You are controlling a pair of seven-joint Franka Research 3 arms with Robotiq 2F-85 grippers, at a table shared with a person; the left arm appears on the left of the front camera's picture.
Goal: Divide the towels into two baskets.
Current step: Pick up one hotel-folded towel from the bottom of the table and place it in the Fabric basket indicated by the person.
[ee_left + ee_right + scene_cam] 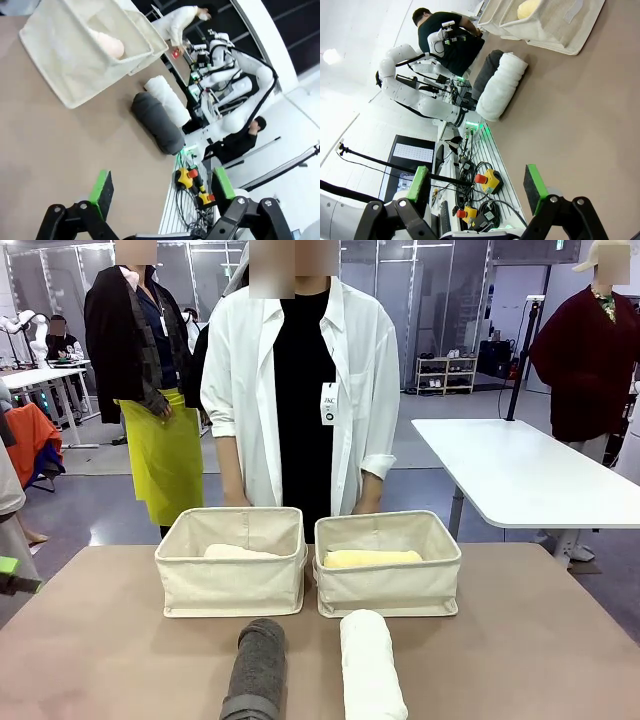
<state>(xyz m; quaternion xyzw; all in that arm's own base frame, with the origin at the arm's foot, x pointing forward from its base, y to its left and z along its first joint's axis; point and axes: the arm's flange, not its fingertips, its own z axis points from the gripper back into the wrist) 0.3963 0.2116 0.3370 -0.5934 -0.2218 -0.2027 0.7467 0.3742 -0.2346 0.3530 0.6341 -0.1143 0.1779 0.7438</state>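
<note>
Two cream canvas baskets stand side by side at the far side of the table. The left basket (pixel 232 585) holds a pale pink towel (pixel 240 552); the right basket (pixel 388 588) holds a pale yellow towel (pixel 372 559). In front of them a dark grey towel (pixel 257 670) and a white towel (pixel 370 665) lie parallel on the table. My left gripper (pixel 162 186) is open and holds nothing, well off to the side of the grey towel (pixel 157 122); one green pad (pixel 8 566) pokes in at the left edge. My right gripper (pixel 477 183) is open and holds nothing, away from the white towel (pixel 501 86).
A person in a white shirt (pixel 300 390) stands right behind the baskets, hands low behind the rims. Yellow emergency-stop boxes (pixel 192 182) (pixel 487 181) and cables sit along the table's near edge. A white table (pixel 520 475) stands at the back right.
</note>
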